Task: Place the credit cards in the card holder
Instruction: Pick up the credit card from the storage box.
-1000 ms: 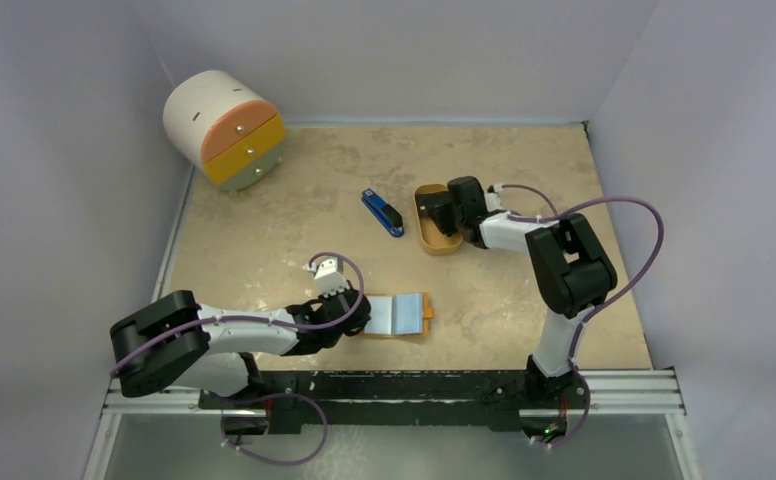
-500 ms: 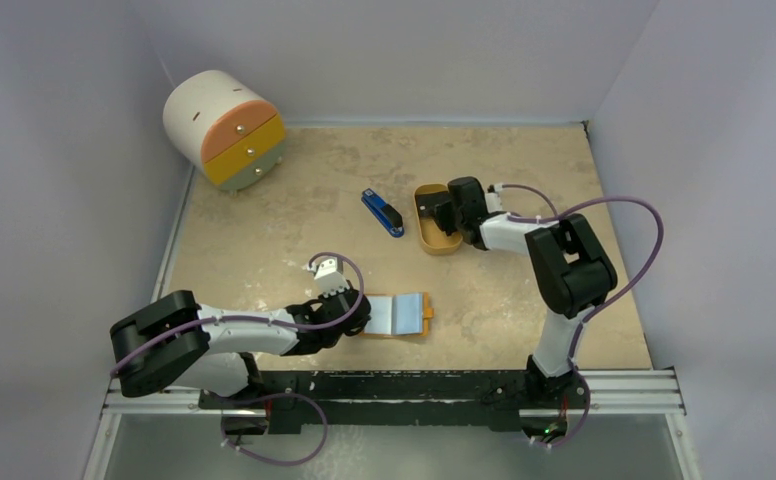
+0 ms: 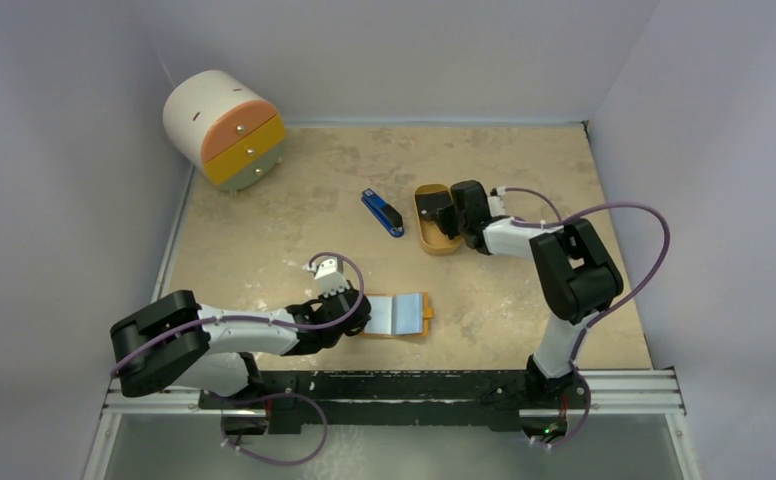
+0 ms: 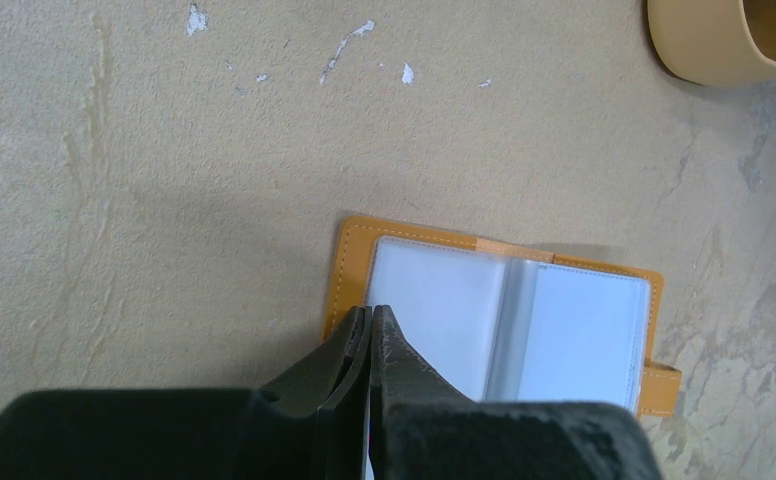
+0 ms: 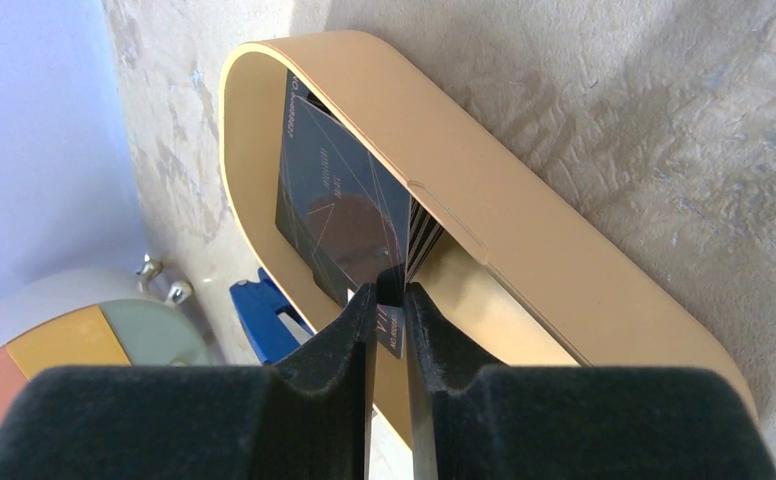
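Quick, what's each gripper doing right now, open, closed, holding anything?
Left gripper: closed, tips at the card holder edge.
Right gripper: closing on a credit card in the tray.

From my station I count one orange card holder (image 3: 401, 314), one oval tray (image 5: 524, 240), a stack of dark credit cards (image 5: 339, 200) too tightly packed to number, one blue stapler-like bar (image 3: 382, 213), one three-drawer round cabinet (image 3: 222, 125), and two arms, tipped by the left end effector (image 4: 369, 330) and the right end effector (image 5: 389, 300).
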Tool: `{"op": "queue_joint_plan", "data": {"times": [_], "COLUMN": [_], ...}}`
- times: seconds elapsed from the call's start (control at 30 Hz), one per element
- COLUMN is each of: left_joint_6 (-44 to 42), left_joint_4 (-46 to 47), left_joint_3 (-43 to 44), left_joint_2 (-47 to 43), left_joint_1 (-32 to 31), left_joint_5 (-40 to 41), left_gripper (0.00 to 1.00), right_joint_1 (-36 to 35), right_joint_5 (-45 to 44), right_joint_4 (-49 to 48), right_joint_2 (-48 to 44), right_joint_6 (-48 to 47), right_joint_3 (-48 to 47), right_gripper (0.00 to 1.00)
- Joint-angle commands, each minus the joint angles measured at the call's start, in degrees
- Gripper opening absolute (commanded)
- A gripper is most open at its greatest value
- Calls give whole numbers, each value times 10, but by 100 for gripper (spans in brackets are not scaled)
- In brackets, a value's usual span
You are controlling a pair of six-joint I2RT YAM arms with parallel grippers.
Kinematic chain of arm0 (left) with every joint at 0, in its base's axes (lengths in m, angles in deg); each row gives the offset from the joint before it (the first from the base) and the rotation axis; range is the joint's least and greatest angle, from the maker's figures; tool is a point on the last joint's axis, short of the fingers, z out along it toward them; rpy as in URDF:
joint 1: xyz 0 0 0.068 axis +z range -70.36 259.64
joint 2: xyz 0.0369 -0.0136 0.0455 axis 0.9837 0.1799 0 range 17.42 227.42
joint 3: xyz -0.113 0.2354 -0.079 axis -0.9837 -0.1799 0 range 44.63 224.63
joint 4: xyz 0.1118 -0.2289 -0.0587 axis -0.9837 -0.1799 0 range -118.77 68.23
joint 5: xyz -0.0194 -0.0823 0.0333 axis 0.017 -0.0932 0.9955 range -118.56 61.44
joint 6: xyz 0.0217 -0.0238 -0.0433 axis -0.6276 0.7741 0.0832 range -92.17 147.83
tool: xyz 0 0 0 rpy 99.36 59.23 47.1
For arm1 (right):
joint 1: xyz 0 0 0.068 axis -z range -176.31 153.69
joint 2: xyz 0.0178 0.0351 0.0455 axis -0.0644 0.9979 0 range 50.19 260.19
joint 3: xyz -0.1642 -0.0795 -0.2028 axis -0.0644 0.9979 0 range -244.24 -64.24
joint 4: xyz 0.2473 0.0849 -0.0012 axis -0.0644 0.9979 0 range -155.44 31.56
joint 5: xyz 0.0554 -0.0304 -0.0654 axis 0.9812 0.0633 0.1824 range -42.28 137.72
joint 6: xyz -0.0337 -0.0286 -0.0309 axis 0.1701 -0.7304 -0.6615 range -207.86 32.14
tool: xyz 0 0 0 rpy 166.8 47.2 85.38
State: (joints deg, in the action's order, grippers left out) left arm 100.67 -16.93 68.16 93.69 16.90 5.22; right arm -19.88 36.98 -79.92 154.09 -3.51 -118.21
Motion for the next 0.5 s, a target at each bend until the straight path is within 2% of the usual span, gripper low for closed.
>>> {"op": "queue_joint_plan", "data": {"times": [0.0,0.47], "left_joint_6": [-4,-5], "left_joint_4": [-8,-10], "left_joint_3": [9,11], "left_joint_2": [11,10], "left_joint_1": [0,-1], "left_joint_5": [3,4], "left_gripper": [0,0], "right_joint_1": [2,2], "right_joint_5": [-17,-31], "right_joint_4": [3,3], "right_joint_2": [-20,-46], "right_joint_6": [-6,-26], "right_joint_3": [11,13], "right_gripper": [16,2]}}
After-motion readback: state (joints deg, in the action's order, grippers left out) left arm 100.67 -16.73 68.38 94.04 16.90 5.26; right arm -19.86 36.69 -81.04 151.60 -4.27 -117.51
